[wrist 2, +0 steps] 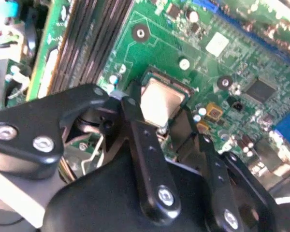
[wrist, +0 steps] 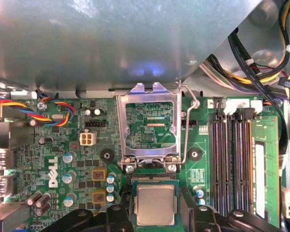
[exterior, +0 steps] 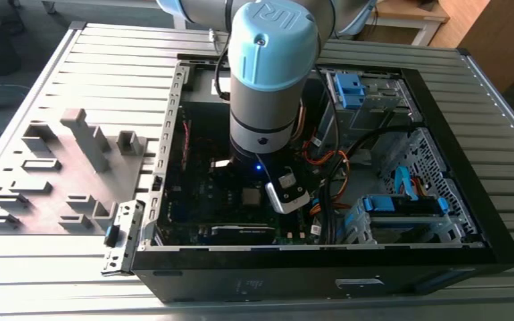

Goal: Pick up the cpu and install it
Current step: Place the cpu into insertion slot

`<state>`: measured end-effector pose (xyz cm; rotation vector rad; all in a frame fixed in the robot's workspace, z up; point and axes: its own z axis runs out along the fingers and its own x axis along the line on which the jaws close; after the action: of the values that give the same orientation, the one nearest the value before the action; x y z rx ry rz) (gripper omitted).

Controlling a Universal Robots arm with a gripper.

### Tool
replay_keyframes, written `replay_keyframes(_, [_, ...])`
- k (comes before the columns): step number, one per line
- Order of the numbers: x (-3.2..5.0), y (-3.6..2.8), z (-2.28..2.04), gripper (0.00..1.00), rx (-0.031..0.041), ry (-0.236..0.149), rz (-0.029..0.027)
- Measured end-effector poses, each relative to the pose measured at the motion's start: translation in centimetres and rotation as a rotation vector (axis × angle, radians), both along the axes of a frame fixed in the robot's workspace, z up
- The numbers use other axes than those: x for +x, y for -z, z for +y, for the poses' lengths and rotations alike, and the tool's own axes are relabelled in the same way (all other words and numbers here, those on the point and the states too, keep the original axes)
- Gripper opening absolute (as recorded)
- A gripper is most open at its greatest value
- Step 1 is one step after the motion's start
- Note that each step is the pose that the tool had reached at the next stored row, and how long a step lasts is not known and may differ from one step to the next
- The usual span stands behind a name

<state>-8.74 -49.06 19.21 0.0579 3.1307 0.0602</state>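
Seating the small, thin, square cpu with the silver-grey metal top (wrist: 156, 205) looks to be the step in hand. The black two-fingered gripper (wrist 2: 159, 110) has a finger against each of two opposite edges of the chip, so I judge it clenched on the cpu. The cpu sits at or just above the socket on the green motherboard (wrist: 53, 159); whether it is fully down cannot be told. Just beyond it the bright metal load plate (wrist: 147, 94) stands hinged open, its thin wire lever (wrist: 186, 130) raised beside it. By my reading, the next move calls for keeping the chip level and square to the socket, with no sideways drag and very little downward force, since the contacts beneath are likely delicate.

In the exterior view the grey and pale-blue robot arm (exterior: 262, 100) stands in the upper middle of the frame. Its wrist points straight down into the open black computer case (exterior: 328, 271), which lies on the ribbed metal table (exterior: 105, 67), with the tool end over the board at lower centre.
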Motion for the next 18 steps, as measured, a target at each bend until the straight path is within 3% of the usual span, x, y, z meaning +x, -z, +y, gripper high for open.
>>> replay_keyframes(4, [-0.22, -0.02, -0.01, 0.47, -0.0004, 0.0, -0.0018])
replay_keyframes(12, [-0.48, 0.2, -0.01, 0.47, -0.0005, -0.001, -0.0124])
replay_keyframes(18, [-0.48, 0.24, 0.0, 0.47, -0.0003, -0.002, -0.0152])
